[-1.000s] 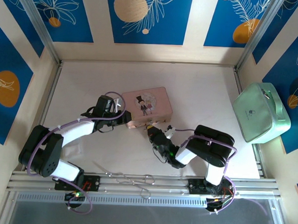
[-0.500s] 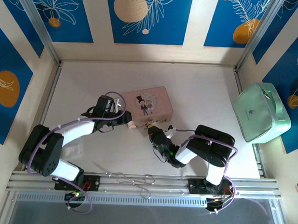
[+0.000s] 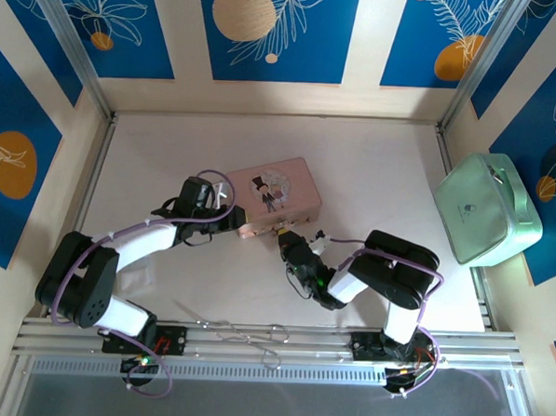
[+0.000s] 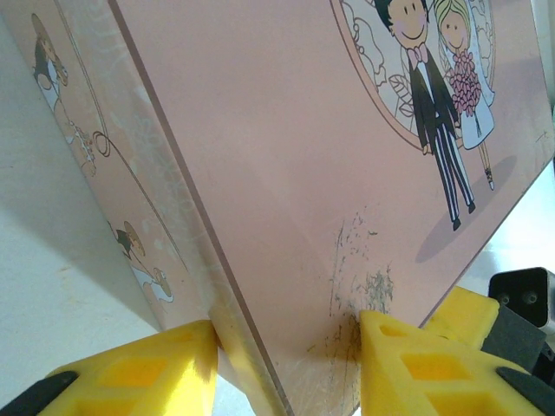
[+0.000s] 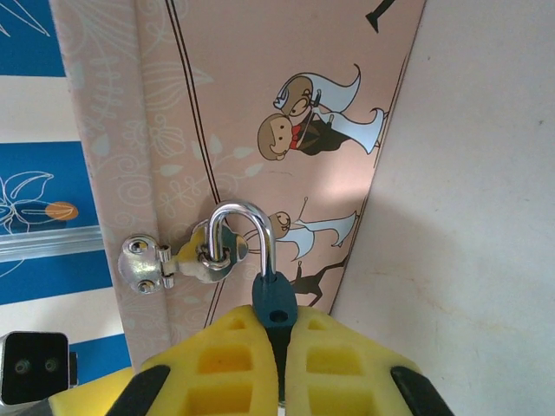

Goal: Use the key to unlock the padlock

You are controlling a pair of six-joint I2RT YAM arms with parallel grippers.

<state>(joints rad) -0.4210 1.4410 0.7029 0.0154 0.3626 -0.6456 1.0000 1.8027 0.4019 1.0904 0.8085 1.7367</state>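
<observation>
Padlock [image 5: 276, 299] on pink box [image 4: 286, 156] hasp [image 5: 165, 260], R claw [image 5: 276, 334] clamped on it, L claw [image 4: 286, 347] gripping box edge, table [image 3: 382, 176] open around.

Black joints, white links on left arm [image 3: 146, 238], right arm [image 3: 349, 284], purple cables [image 3: 396, 262] — yellow recessed pincer fingers [image 4: 121, 373]

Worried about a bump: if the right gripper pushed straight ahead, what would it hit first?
The right gripper, clamping the padlock, would likely meet the pink box at its hasp; depth unclear.
</observation>
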